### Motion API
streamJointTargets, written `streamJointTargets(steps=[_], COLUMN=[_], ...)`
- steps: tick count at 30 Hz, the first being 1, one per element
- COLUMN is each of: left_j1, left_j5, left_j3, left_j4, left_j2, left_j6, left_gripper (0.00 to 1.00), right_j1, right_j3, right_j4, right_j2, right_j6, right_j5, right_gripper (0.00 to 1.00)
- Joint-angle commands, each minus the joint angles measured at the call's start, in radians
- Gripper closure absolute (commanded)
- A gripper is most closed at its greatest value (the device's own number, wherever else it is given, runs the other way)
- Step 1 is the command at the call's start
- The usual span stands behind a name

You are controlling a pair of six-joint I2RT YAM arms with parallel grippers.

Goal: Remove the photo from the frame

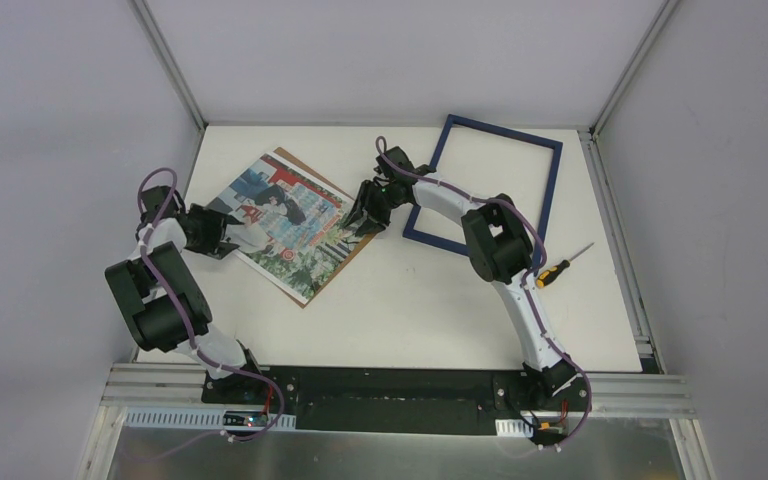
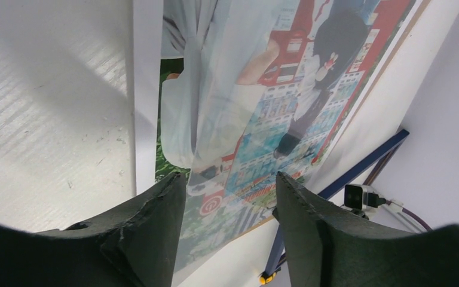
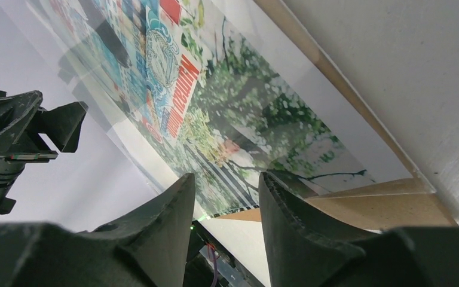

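The photo (image 1: 290, 222), a colourful print with a white border, lies on a brown backing board (image 3: 382, 206) on the table's left-centre, outside the frame. A clear, reflective sheet seems to cover the photo (image 2: 263, 101). The empty navy frame (image 1: 500, 130) lies flat at the back right. My left gripper (image 1: 225, 240) is at the photo's left edge, and its open jaws (image 2: 230, 179) straddle the print's border. My right gripper (image 1: 358, 218) is at the photo's right corner, its open jaws (image 3: 226, 178) just above the photo (image 3: 227, 101) and board.
A screwdriver (image 1: 560, 266) with an orange and black handle lies right of the frame, beside my right arm. Grey walls and aluminium rails bound the white table (image 1: 430, 300). A bar of the frame (image 2: 364, 167) shows beyond the photo in the left wrist view.
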Motion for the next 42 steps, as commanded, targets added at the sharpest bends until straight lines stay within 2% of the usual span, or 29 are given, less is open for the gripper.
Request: streamJointTargets(steps=[1, 9, 12, 16, 23, 26, 27, 31, 36, 42], left_j1=[-0.011, -0.010, -0.007, -0.006, 0.013, 0.038, 0.047, 0.114, 0.165, 0.172], left_j5=[0.034, 0.028, 0.008, -0.038, -0.150, -0.137, -0.127, -0.057, 0.058, 0.111], left_j3=[0.009, -0.001, 0.016, 0.092, 0.131, 0.132, 0.133, 0.083, -0.056, -0.251], left_j4=[0.043, 0.029, -0.026, -0.133, -0.223, -0.214, -0.204, -0.080, 0.215, 0.616], left_j2=[0.010, 0.096, 0.107, 0.113, 0.032, 0.027, 0.030, 0.017, 0.025, 0.059], left_j6=[-0.026, -0.016, 0.037, 0.125, 0.180, 0.170, 0.169, 0.129, 0.079, -0.099], left_gripper=[0.41, 0.32, 0.22, 0.17, 0.16, 0.21, 0.26, 0.46, 0.50, 0.53], right_j1=[-0.001, -0.002, -0.004, -0.004, -0.014, -0.016, -0.016, -0.016, -0.016, -0.021], right_j3=[-0.008, -0.009, -0.008, -0.011, -0.008, -0.013, -0.015, -0.018, -0.018, -0.013], right_j4=[-0.088, -0.108, -0.112, -0.113, -0.121, -0.121, -0.121, -0.112, -0.084, -0.078], right_j2=[-0.016, -0.037, -0.032, -0.023, -0.018, -0.016, -0.016, -0.010, 0.004, 0.012], right_j6=[-0.045, -0.077, -0.082, -0.083, -0.088, -0.089, -0.088, -0.086, -0.067, -0.064], right_j5=[0.028, 0.040, 0.044, 0.042, 0.045, 0.042, 0.040, 0.037, 0.018, 0.008], right_gripper=[0.52, 0.49, 0.48, 0.49, 0.49, 0.49, 0.49, 0.49, 0.49, 0.49])
